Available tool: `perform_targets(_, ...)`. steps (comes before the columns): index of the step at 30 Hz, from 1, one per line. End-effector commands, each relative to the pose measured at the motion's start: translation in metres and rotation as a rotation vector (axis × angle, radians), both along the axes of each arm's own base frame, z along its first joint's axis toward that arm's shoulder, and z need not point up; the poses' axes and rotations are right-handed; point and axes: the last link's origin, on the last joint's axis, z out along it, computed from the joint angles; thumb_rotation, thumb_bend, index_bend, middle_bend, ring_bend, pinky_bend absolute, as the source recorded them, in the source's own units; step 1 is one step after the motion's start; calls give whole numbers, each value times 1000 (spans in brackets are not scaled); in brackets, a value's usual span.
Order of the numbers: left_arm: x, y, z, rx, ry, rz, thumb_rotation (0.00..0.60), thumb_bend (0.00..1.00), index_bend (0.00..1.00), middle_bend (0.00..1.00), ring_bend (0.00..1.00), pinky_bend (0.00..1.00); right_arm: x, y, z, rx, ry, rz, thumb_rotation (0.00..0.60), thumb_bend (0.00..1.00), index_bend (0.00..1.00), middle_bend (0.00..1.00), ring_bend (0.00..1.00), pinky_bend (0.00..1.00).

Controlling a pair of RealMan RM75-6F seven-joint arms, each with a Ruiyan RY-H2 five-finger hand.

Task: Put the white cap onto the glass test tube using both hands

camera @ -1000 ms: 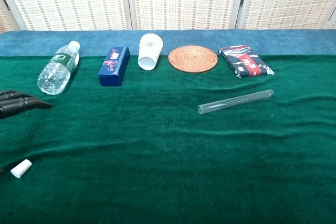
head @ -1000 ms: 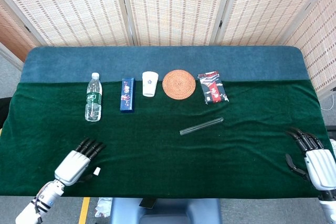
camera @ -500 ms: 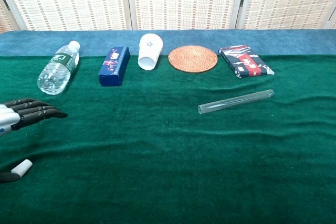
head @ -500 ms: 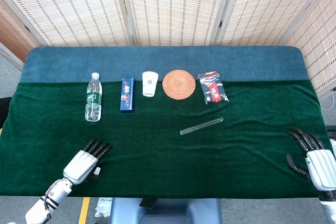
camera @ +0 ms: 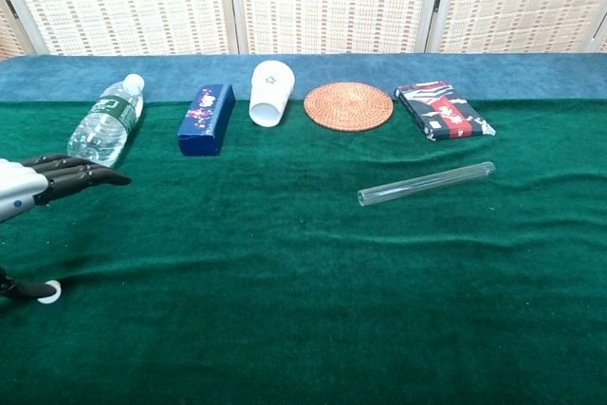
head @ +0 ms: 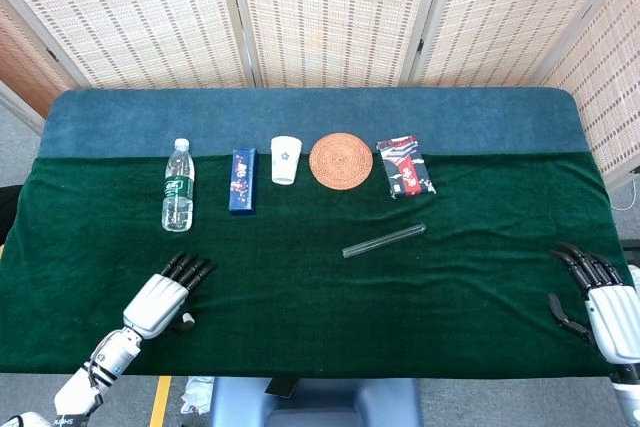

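Note:
The glass test tube (head: 384, 240) lies slantwise on the green cloth right of centre, also plain in the chest view (camera: 427, 184). The small white cap (head: 187, 322) sits near the front left edge. My left hand (head: 158, 299) is just left of it with its fingers stretched forward and apart. In the chest view the left hand (camera: 52, 182) shows at the left edge, and its thumb tip touches the cap (camera: 49, 292) and partly hides it. My right hand (head: 602, 297) hovers at the far right front edge, fingers apart, holding nothing, well away from the tube.
Along the back stand a lying water bottle (head: 178, 187), a blue box (head: 242, 180), a white paper cup (head: 286, 159), a woven round coaster (head: 341, 160) and a dark snack packet (head: 405, 166). Bare green cloth lies between them and the tube.
My left hand has moved forward and to the right, and its thumb now touches the cap. The right hand has barely moved. The tube has not moved.

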Motion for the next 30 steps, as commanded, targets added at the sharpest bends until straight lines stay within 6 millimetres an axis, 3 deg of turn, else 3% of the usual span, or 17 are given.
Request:
perform_targets(1, 1, 3, 1, 5, 7, 4, 600, 207, 66, 100, 13, 0, 0, 0, 0, -1, -1, -1, 600, 516, 179, 176, 205, 159)
perform_targets(12, -1, 12, 5, 39, 22, 29, 600, 207, 75, 100, 13, 0, -4, -1, -1, -4, 10, -17, 600, 516, 179, 176, 207, 159)
perform_targets(30, -2, 8, 14, 64, 20, 44, 600, 207, 74, 100, 13, 0, -2, 0, 0, -9, 10, -8, 600, 516, 179, 176, 207, 159)
